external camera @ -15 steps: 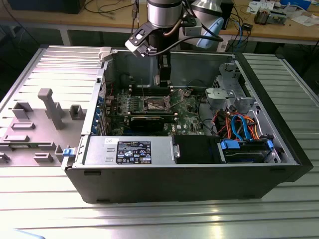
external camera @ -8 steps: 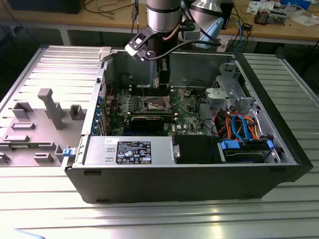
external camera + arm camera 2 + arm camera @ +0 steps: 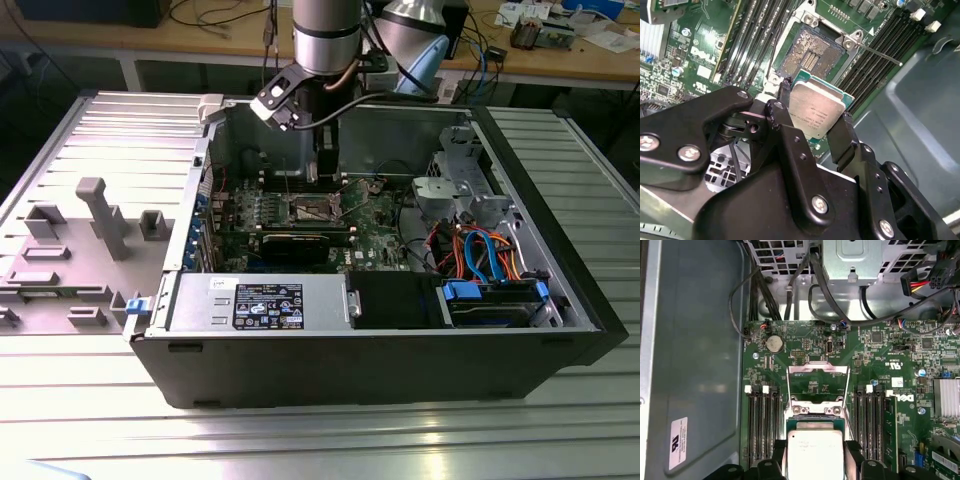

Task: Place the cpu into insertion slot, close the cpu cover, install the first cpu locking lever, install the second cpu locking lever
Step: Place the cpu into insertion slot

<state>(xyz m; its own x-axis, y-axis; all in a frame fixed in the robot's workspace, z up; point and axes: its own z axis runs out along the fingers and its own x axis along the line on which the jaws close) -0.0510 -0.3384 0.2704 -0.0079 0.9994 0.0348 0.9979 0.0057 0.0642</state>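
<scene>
Silver-topped cpu [image 3: 816,109] pinched in the black pincer [image 3: 815,116], hanging just over the bare insertion slot [image 3: 807,52].

The pincer's fingers [image 3: 842,137] pressed on opposite edges of the chip, holding it flat and roughly level with the board. The slot lay just past the fingertips and beneath them, apart from the chip. The chip was square with no long axis, so I judged that only its alignment with the silvery rim mattered. The second wrist view showed the socket's dark centre and a thin locking lever [image 3: 880,54] standing out beside it. In the first wrist view the cpu [image 3: 815,455] covered most of the socket, while the cpu cover [image 3: 817,371] stood tipped open beyond the pincer [image 3: 815,462]. The exterior view set the pincer [image 3: 325,172] deep inside the computer case [image 3: 350,365] on the ribbed metal counter [image 3: 300,440].
</scene>
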